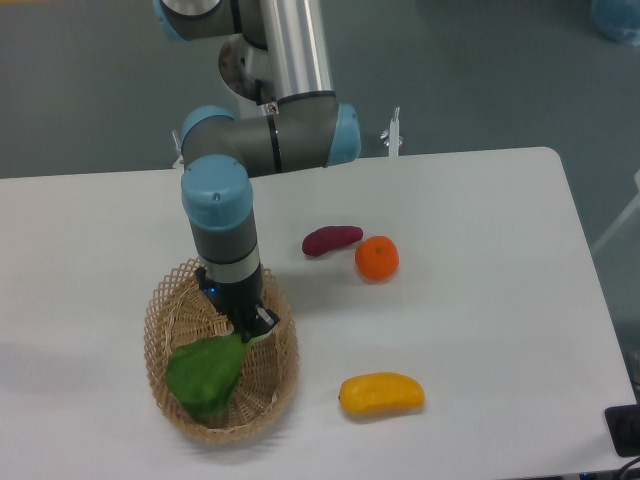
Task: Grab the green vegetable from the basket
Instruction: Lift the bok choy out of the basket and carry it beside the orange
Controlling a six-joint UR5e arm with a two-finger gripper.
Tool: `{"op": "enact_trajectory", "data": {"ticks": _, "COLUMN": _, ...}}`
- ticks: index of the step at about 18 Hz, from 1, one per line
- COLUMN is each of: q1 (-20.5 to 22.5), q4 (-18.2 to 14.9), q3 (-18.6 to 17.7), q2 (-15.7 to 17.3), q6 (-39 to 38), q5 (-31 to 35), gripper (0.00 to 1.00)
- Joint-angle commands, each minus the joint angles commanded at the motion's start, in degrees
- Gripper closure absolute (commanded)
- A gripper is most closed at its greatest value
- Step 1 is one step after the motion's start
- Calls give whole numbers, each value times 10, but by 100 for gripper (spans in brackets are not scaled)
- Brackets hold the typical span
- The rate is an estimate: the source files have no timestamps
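Bok choy, broad dark-green leaves [207,376], is held above the light tan woven wicker basket [280,385], long axis running up-right to its pale stem in the black two-finger gripper [250,325]; finger opening can't be told.

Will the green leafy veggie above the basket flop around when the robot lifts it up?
Probably a bit. The green vegetable has broad, thin-looking leaves that may droop. The gripper is at its paler stem end, likely firmer. It looks light, so it should lift easily.
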Motion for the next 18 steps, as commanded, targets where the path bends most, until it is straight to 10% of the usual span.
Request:
{"op": "enact_trajectory", "data": {"ticks": 12, "q1": 67, "q4": -85, "q3": 57, "q2": 31, "q6": 51, "q5": -43, "gripper": 88}}
{"op": "enact_trajectory", "data": {"ticks": 18, "q1": 150, "q4": -208, "q3": 140, "q2": 31, "q6": 139, "q5": -91, "gripper": 88}}
